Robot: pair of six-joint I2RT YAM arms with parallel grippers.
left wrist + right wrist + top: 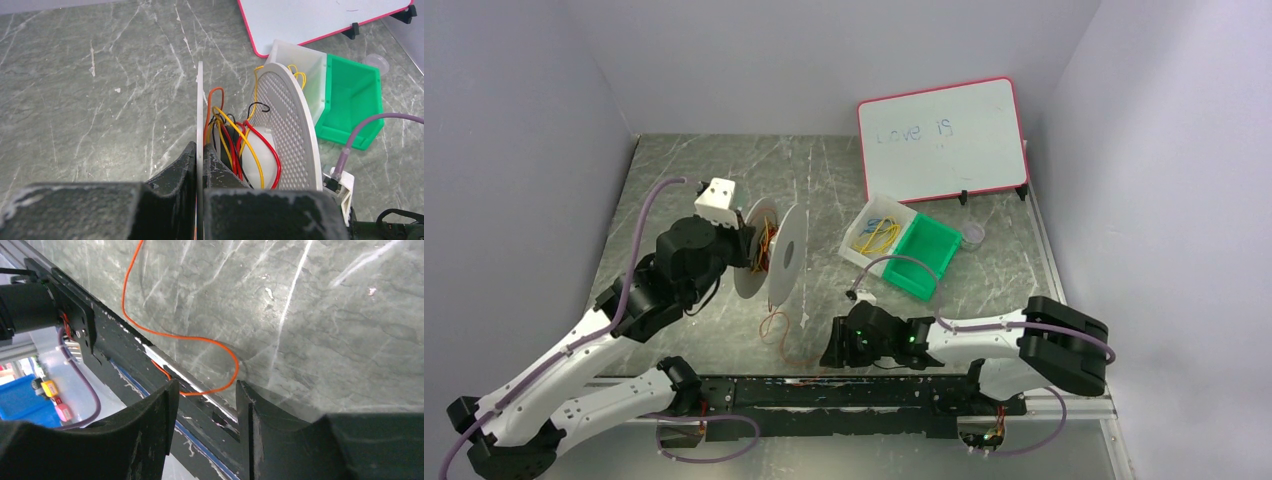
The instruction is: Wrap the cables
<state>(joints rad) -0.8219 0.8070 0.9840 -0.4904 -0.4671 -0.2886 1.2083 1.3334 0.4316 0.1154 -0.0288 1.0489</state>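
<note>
Top view: left gripper is clamped on the near flange of the white spool, which is held up in the air over the mid-left of the table. The orange cable lies loose on the table just in front of the spool, curling toward the right gripper, which sits low near the black front rail. The cable reaches up to the bottom of the spool. Whiteboard is propped at the back, with the white bin and green bin side by side in front of it.

Left wrist: left gripper fingers are pinched tight on the thin solid flange. The perforated flange is to the right. Red, yellow, black and orange wires are bunched around the hub between the two flanges.

Right wrist: right gripper has its jaws spread and grips nothing. The orange cable runs down across the marble, bends at the table edge and loops back into the gap between the fingers, lying over the rail.
</note>
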